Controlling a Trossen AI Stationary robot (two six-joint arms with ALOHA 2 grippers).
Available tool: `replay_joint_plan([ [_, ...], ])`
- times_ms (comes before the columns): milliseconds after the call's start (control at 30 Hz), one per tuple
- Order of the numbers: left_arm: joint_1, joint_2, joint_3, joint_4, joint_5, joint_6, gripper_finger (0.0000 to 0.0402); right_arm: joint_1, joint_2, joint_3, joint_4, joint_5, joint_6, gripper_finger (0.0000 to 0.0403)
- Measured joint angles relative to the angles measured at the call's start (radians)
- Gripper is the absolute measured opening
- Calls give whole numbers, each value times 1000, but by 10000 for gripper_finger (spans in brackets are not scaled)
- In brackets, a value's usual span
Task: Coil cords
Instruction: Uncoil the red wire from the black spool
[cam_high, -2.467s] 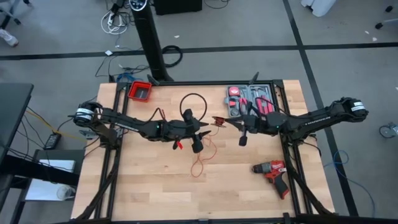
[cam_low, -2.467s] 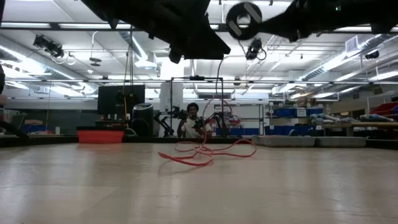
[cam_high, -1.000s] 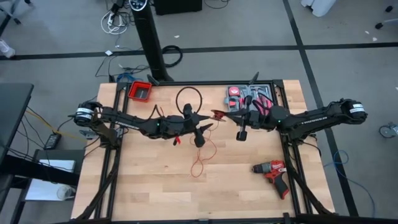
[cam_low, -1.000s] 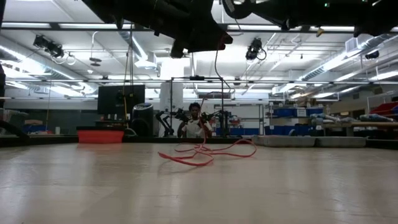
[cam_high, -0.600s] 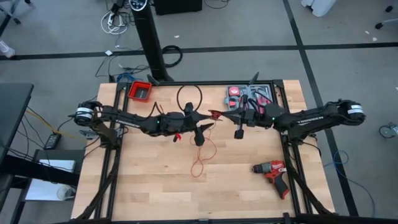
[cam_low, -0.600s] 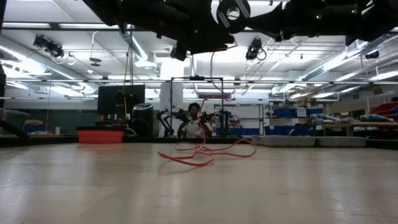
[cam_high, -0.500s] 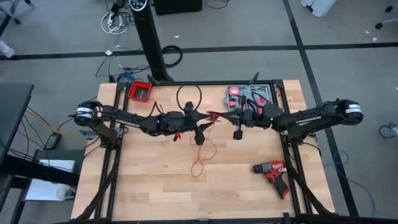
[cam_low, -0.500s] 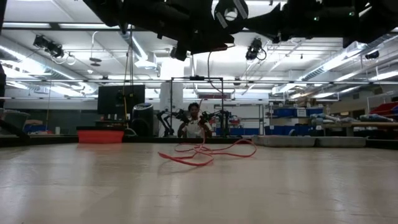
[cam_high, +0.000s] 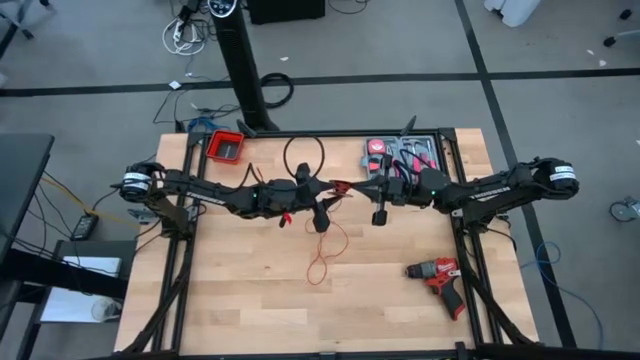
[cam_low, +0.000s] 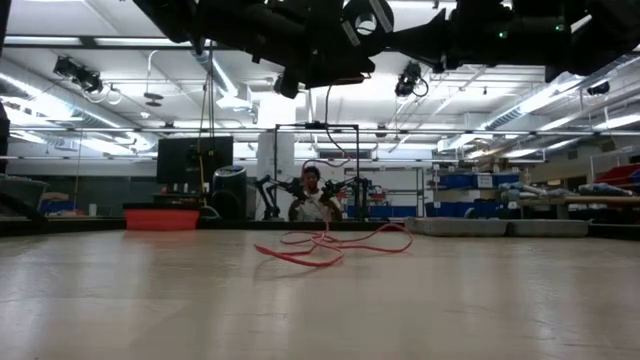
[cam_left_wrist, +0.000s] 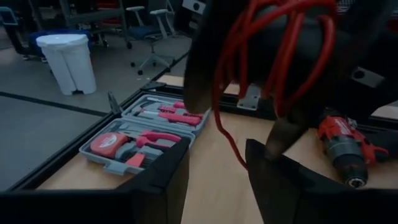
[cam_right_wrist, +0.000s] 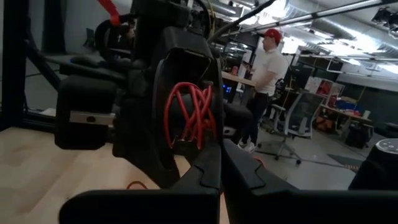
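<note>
The left gripper (cam_high: 322, 205) stands with its fingers apart above mid-table, red cord (cam_right_wrist: 188, 114) wound on a spool in front of them; more cord (cam_high: 322, 262) trails onto bare wood below (open on all sides). The right gripper (cam_high: 362, 189), pinched together, faces it, the tool case (cam_high: 403, 156) just behind.

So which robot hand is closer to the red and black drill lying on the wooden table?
The right gripper. It hangs above mid-table, nearer the red and black drill at the table's near right. The left gripper sits just beside it, slightly farther toward the left.
</note>
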Motion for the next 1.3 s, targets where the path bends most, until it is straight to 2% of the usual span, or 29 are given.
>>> replay_joint_plan([
  [167, 0, 0, 0, -16, -22, 1, 119, 0, 0, 0, 6, -2, 15, 0],
  [333, 0, 0, 0, -77, -49, -6, 21, 0, 0, 0, 6, -8, 18, 0],
  [367, 0, 0, 0, -81, -52, -8, 12, 0, 0, 0, 6, -8, 23, 0],
  [567, 0, -16, 0, -144, -84, 29, 3, 0, 0, 0, -21, -8, 17, 0],
  [767, 0, -106, 0, -285, -138, 29, 1, -3, -7, 0, -76, 4, -34, 0],
  [933, -8, -176, 1, -343, -138, 27, 1, -22, -8, 0, -129, 20, -72, 0],
  [1133, -16, -201, 1, -333, -63, 21, 0, -55, -8, 0, -160, 63, -83, 0],
  [1300, -16, -200, 1, -322, -5, -29, 0, -74, -8, 0, -172, 156, -74, 0],
])
